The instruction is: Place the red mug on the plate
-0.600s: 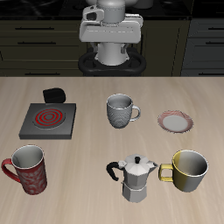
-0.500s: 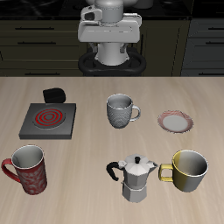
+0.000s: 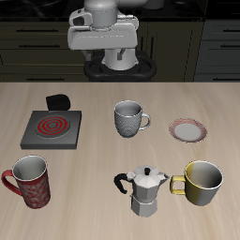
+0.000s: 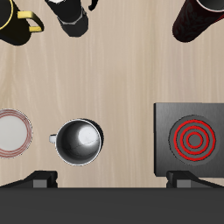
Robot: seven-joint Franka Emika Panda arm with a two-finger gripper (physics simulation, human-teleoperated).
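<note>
The red mug stands upright near the table's front edge, on the burner's side; in the wrist view its dark-red body and part of its rim and inside show at the frame's edge. The plate lies flat farther back on the opposite side, beside the grey-white mug, and also shows in the wrist view. My gripper hangs high above the table's back edge, far from both. Its fingertips stand wide apart with nothing between them, so my gripper is open and empty.
A grey-white mug stands mid-table, below the gripper in the wrist view. A square grey burner with a red spiral lies behind the red mug. A moka pot and a yellow mug stand near the front edge.
The gripper has shifted sideways above the table's back, toward the burner's side. Nothing on the table has moved.
</note>
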